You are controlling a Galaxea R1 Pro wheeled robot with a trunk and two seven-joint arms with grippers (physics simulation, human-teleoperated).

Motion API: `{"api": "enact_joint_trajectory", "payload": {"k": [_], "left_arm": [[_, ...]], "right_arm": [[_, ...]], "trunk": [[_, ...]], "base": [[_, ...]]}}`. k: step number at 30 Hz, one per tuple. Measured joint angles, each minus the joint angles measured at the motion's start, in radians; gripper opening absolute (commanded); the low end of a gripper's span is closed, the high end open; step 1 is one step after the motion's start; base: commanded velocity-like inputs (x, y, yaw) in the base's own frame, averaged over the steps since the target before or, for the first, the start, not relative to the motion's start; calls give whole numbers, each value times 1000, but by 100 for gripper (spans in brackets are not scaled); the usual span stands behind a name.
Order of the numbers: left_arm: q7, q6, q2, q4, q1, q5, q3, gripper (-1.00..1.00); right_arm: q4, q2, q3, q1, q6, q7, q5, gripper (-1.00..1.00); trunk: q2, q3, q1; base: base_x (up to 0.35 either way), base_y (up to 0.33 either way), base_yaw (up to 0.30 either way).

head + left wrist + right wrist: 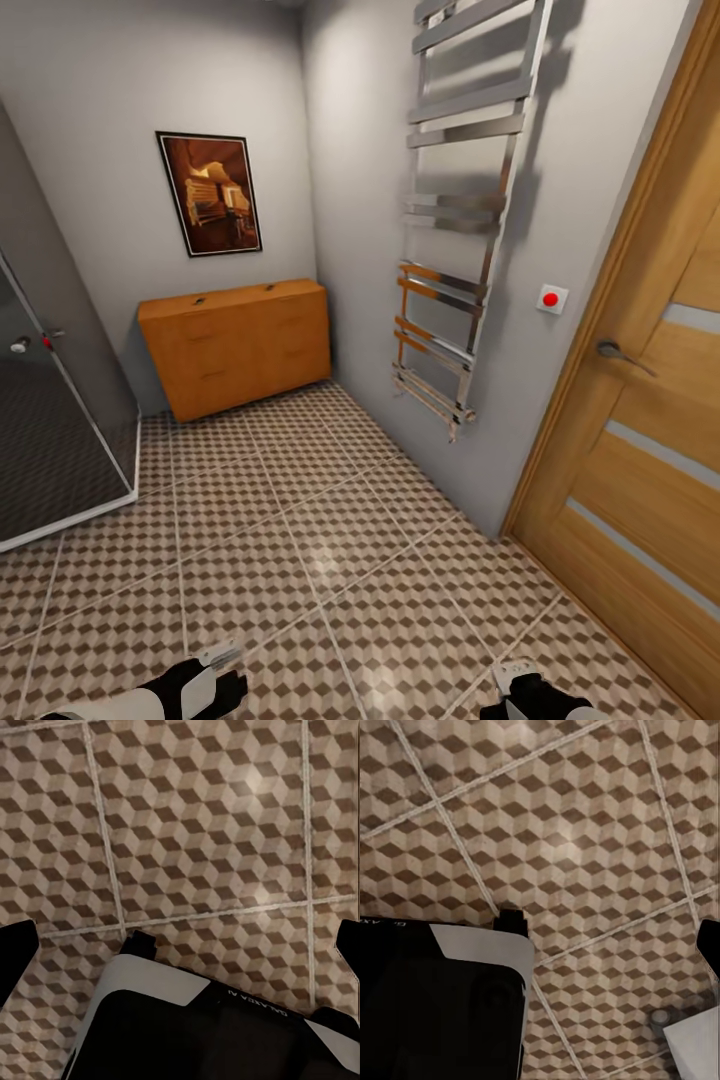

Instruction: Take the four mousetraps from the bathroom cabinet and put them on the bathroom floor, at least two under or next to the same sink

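Observation:
The orange-brown wooden cabinet (238, 345) stands against the far wall, beneath a framed picture. Two small dark flat things (198, 300) (268, 287) lie on its top, too small to tell whether they are mousetraps. The cube-patterned bathroom floor (300, 540) stretches from me to the cabinet. My left gripper (222, 672) and right gripper (515, 682) hang low at the near edge of the head view, far from the cabinet. In the left wrist view the fingers (15, 952) stand wide apart over bare tiles. One right finger (711, 945) sits at the frame's edge, holding nothing. The bathroom sink is out of view.
A glass shower enclosure (50, 430) fills the left side. A chrome towel radiator (455, 260) hangs on the right wall, with a red button (550, 299) beside it. A wooden door (650, 440) with a lever handle is at the near right. My own base (195, 1027) shows below both wrists.

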Motion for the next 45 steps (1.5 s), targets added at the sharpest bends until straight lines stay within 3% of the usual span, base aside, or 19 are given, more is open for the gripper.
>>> {"api": "enact_joint_trajectory", "payload": {"k": [20,45], "left_arm": [[0,0,0,0,0,0,0,100],[0,0,0,0,0,0,0,100]], "right_arm": [[0,0,0,0,0,-1,1,100],[0,1,2,1,0,-1,1,100]], "trunk": [[0,5,0],[0,38,0]], "base": [[335,0,45],[336,0,131]]}}
